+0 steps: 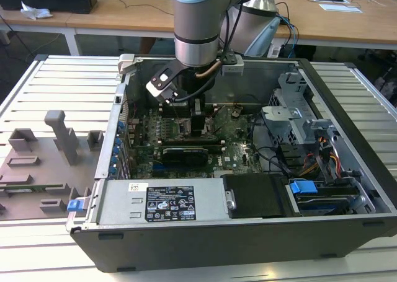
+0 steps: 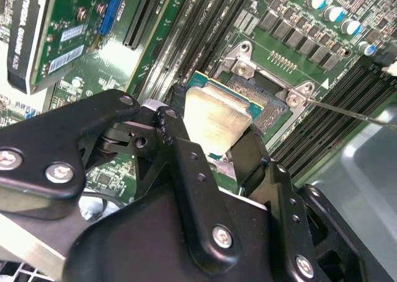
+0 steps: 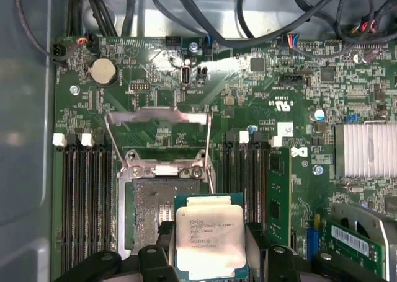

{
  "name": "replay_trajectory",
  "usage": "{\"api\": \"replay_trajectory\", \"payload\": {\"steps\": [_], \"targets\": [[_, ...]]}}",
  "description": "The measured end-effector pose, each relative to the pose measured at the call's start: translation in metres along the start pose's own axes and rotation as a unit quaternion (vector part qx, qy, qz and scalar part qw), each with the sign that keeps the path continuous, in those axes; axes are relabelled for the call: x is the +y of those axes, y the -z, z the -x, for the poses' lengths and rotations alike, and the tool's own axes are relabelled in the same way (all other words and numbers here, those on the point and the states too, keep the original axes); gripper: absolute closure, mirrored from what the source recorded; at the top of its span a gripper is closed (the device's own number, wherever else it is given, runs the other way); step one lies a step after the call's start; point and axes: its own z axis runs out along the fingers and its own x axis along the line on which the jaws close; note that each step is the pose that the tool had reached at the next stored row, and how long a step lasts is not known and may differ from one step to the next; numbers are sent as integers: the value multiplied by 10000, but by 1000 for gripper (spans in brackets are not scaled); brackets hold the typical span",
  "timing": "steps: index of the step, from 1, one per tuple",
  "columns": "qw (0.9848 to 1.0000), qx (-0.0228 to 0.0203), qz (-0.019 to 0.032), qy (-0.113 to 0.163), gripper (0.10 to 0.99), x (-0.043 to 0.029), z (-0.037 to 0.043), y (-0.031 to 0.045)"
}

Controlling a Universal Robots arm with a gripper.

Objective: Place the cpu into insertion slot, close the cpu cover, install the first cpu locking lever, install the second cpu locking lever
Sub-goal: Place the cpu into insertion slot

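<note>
Step one is in hand: the jaws pinch the cpu [image 3: 209, 242] by its edges, hovering partly over the open insertion slot [image 3: 152, 214], toward eleven o'clock inside the case [image 1: 186, 248] in the exterior view. Seating it likely demands squaring it over the pins.

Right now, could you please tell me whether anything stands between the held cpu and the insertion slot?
Nothing visible does. The pincer grips the cpu close by the insertion slot, whose dark pin field lies bare. The cpu cover is swung open, off the slot.
</note>
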Motion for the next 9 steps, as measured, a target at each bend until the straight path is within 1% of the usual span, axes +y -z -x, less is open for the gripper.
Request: {"api": "replay_trajectory", "payload": {"steps": [2, 9], "targets": [[10000, -1, 0, 0, 545, -12, 0, -10], [10000, -3, 1, 0, 545, -22, -1, -22]]}}
